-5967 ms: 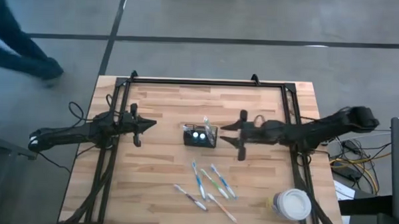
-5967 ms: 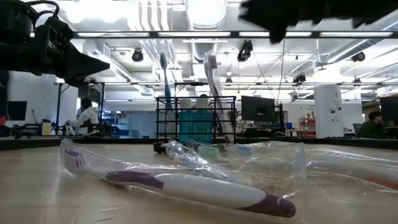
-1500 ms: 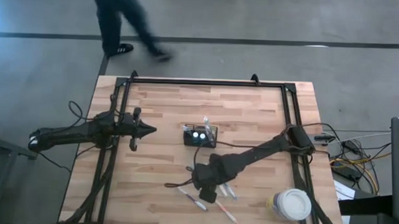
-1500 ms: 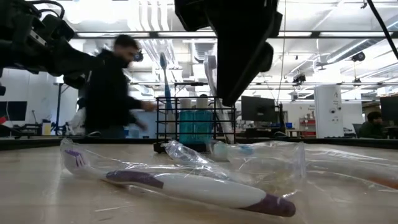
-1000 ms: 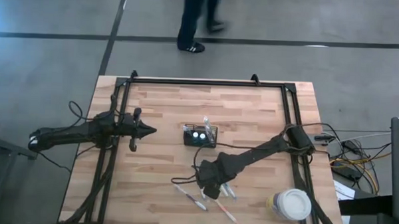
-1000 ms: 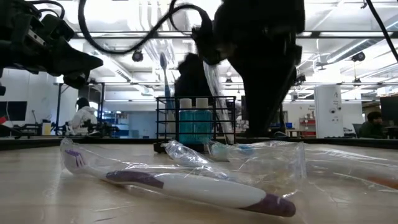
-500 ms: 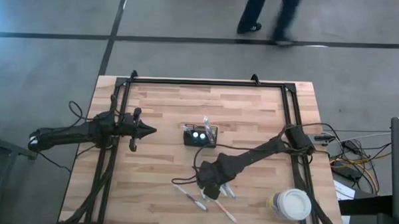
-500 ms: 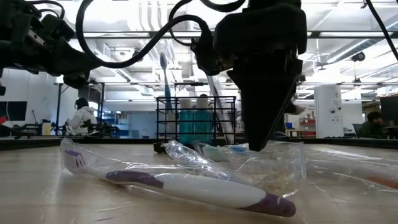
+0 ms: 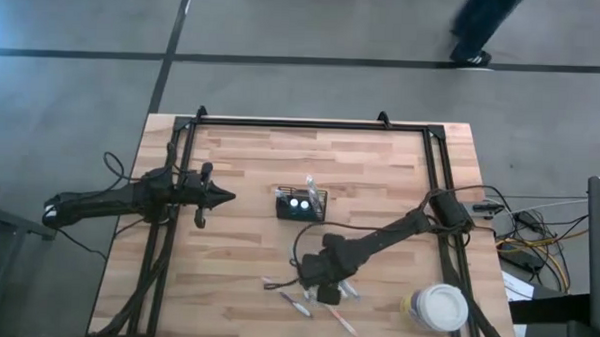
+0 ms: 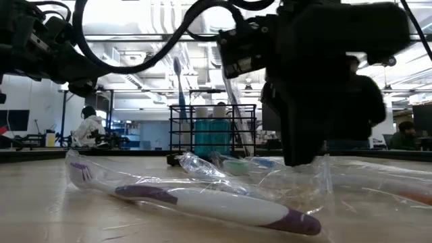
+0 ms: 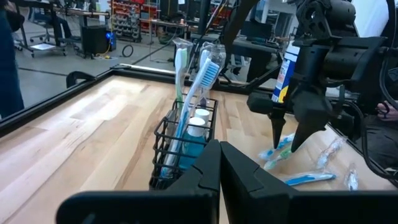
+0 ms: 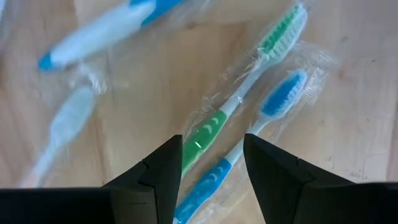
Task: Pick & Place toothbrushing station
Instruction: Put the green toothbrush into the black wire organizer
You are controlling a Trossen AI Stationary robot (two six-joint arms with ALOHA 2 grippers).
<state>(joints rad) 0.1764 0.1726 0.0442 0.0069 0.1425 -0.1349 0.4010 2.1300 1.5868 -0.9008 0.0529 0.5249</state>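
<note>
A: What is the biggest thing in the high view?
B: The wooden table [image 9: 240, 176], filling the middle of the frame. The right arm reaches in from the right edge to lower centre, and the left arm waits at the left.

A: Where is the toothbrushing station?
B: The toothbrushing station [image 9: 301, 205] stands at the centre of the table, just above the right arm's end. The left wrist view shows it upright with toothbrushes standing inside. A round white-lidded tub [image 9: 439, 307] sits at the lower right corner.

A: And the tools?
B: The right tool [image 12: 212, 163] is spread, pointing down over wrapped toothbrushes lying flat at lower centre. A green toothbrush [image 12: 249, 93] runs between its fingers, and a blue toothbrush [image 12: 273, 112] lies just beside that. I cannot tell if the fingers touch either. The left tool [image 9: 226, 196] is pressed together, empty, left of the station and well apart from it.
</note>
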